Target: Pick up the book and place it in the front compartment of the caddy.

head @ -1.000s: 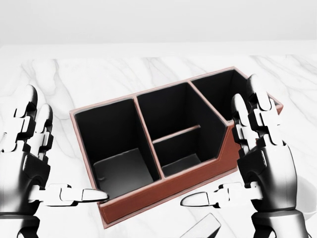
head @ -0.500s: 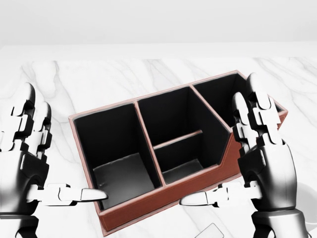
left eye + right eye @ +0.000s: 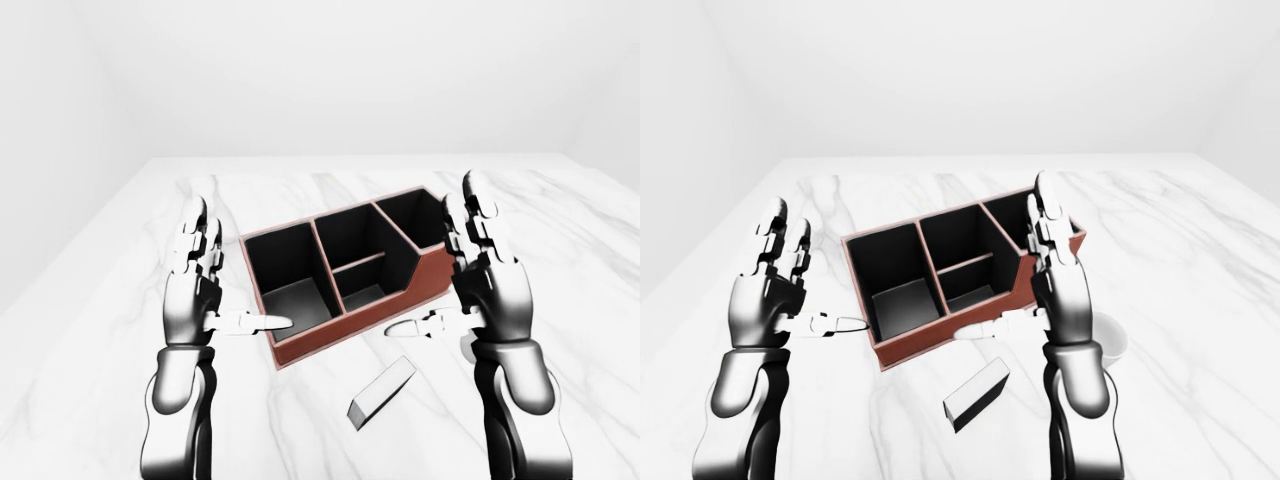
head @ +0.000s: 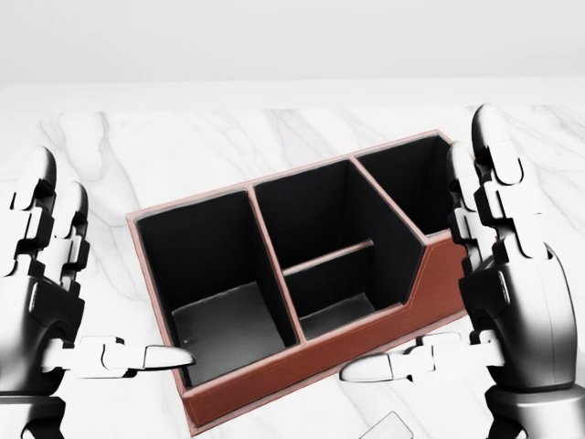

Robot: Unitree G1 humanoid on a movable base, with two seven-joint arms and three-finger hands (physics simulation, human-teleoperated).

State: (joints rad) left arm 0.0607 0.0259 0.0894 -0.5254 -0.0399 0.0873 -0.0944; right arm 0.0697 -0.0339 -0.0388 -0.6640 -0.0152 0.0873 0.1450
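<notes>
Both hands spread and empty, left hand (image 3: 195,290) and right hand (image 3: 490,285) flanking the caddy (image 3: 345,270); book (image 3: 381,392) flat below right thumb, probably rigid, light, slick: pinch its long edges.

White marble tabletop (image 3: 120,330) with faint grey veining; a reddish-brown leather caddy (image 3: 437,277) lined black inside; a grey-white slab-shaped book (image 3: 976,394) with a darker end; silver-and-black metal hands (image 4: 516,302) — a plain white round cup (image 3: 1109,340).

Bright even light, soft shadows, sharp renders
</notes>
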